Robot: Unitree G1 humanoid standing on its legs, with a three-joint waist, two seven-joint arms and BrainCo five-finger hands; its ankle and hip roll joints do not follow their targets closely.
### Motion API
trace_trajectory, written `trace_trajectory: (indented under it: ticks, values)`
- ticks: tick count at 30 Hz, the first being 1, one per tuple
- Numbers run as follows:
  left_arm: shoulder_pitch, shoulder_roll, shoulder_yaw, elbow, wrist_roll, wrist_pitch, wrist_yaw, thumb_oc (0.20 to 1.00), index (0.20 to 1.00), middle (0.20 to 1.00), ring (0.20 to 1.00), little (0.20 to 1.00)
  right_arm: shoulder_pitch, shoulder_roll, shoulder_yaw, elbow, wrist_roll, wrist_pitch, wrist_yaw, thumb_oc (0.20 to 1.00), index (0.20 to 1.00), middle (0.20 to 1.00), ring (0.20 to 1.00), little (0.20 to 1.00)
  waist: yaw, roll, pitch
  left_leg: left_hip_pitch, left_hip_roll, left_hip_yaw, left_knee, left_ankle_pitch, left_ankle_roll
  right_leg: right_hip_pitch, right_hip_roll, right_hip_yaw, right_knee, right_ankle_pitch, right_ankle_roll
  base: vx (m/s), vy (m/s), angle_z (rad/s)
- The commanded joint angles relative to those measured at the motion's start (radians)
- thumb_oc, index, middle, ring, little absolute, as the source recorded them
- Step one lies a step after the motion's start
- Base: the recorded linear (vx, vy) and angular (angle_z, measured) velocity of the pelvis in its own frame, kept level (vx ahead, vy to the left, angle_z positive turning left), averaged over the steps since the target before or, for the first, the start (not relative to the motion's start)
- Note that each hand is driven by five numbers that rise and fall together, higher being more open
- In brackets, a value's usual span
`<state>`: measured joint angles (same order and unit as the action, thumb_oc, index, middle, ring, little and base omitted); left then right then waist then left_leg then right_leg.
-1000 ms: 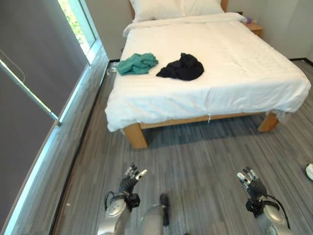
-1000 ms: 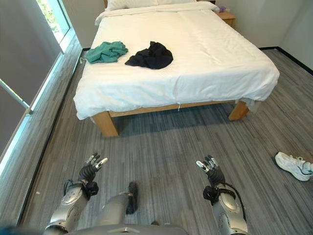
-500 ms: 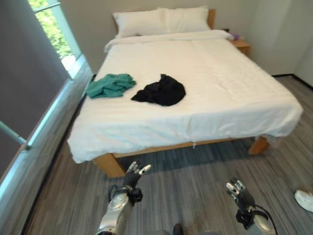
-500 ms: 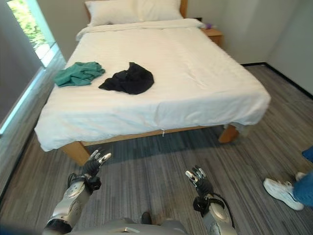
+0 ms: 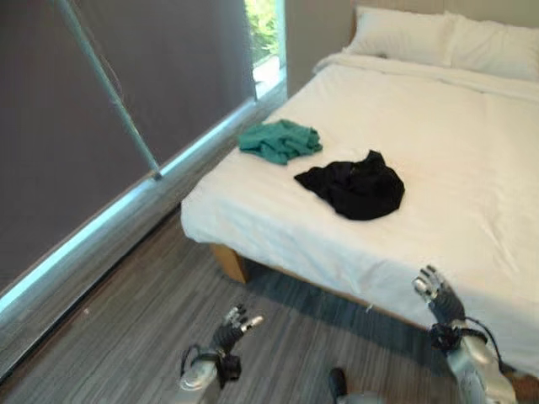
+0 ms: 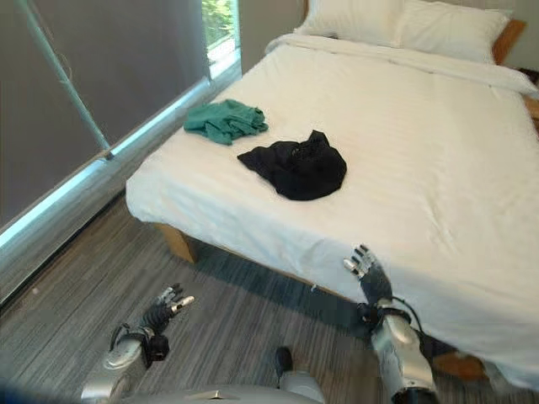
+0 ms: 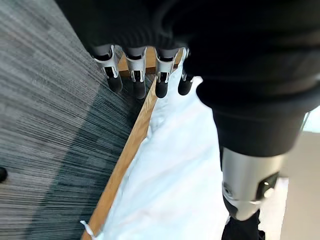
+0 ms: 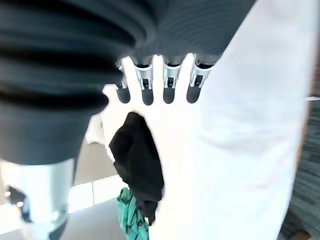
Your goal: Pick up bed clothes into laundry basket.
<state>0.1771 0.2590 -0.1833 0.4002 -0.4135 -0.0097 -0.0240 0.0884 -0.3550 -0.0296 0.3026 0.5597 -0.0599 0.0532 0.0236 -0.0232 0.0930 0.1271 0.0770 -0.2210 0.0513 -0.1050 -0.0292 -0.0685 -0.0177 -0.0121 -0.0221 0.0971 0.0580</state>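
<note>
Nearest the camera, the left hand is seen low over the grey wood-grain floor, with its fingers straight and spread and nothing held in them. The right hand is raised just in front of the near edge of the bed, over the draped white sheet; its fingers are likewise extended and relaxed, and no object is gripped. In the left wrist view, the bed's wooden side rail is shown beneath the overhanging sheet, with the floor beside it. A wooden bed leg is visible at the near left corner of the bed. On the white bedding, towards the near left part of the mattress, a crumpled black garment is lying flat, untouched by either hand. Just beyond it and nearer the window side, a crumpled green garment is lying close to the bed's left edge; the two garments are near each other but are not touching. Both are also seen past the right hand's fingers in the right wrist view. To the left of the bed, a large window with a dark blind is noted along the wall. At the far head of the bed, two white pillows are set side by side.
</note>
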Motion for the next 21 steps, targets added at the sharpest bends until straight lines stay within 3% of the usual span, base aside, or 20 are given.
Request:
trace_trajectory:
  ticks: [1,11,14,17,18,21]
  values:
    - [-0.071,0.039,0.032,-0.059,-0.023,-0.042,0.001,1.0,1.0,1.0,1.0,1.0,0.042,0.013,0.02,-0.08,0.034,-0.03,0.03,1.0,1.0,1.0,1.0,1.0,-0.002,-0.034,-0.019,-0.041,-0.079,-0.008,-0.083,0.073,0.0,-0.013,-0.077,0.015,0.01,0.012,0.083,0.07,-0.183,0.45]
    - [-0.064,0.038,-0.008,-0.063,-0.015,-0.032,-0.014,1.0,1.0,1.0,1.0,1.0,0.079,-0.013,0.046,-0.074,0.011,-0.011,0.061,1.0,1.0,1.0,1.0,1.0,0.0,-0.023,-0.031,-0.041,-0.051,-0.037,-0.122,0.097,-0.023,0.032,-0.044,-0.018,-0.042,-0.003,0.057,0.05,-0.061,0.16]
    - [-0.042,0.068,-0.02,-0.087,-0.014,-0.028,-0.037,1.0,1.0,1.0,1.0,1.0,-0.008,-0.161,0.026,-0.023,-0.156,0.001,0.035,1.0,1.0,1.0,1.0,1.0,0.018,-0.028,-0.031,-0.047,-0.051,-0.049,-0.131,0.103,-0.025,0.033,-0.048,-0.028,-0.045,-0.002,0.056,0.04,-0.013,-0.01]
    - [-0.005,0.095,-0.037,-0.124,-0.042,-0.028,-0.061,1.0,1.0,1.0,1.0,1.0,-0.187,-0.386,0.059,0.054,-0.345,0.022,0.003,1.0,1.0,1.0,1.0,1.0,0.042,-0.031,-0.018,-0.059,-0.051,-0.057,-0.134,0.106,-0.026,0.028,-0.05,-0.041,-0.05,0.003,0.058,-0.01,-0.004,0.03]
    - [-0.005,0.093,-0.034,-0.125,-0.042,-0.027,-0.061,1.0,1.0,1.0,1.0,1.0,-0.195,-0.387,0.065,0.06,-0.345,0.02,0.003,1.0,1.0,1.0,1.0,1.0,0.039,-0.029,-0.017,-0.059,-0.05,-0.057,-0.134,0.105,-0.026,0.028,-0.05,-0.04,-0.05,0.002,0.058,0.0,0.0,0.03]
    - [0.03,0.122,-0.082,-0.159,-0.105,-0.036,-0.056,1.0,1.0,1.0,1.0,1.0,-0.616,-0.532,0.286,0.341,-0.445,0.043,-0.053,1.0,1.0,1.0,1.0,1.0,0.078,-0.034,0.012,-0.099,-0.049,-0.066,-0.134,0.12,-0.031,0.0,-0.05,-0.056,-0.055,0.016,0.057,-0.1,0.003,0.11]
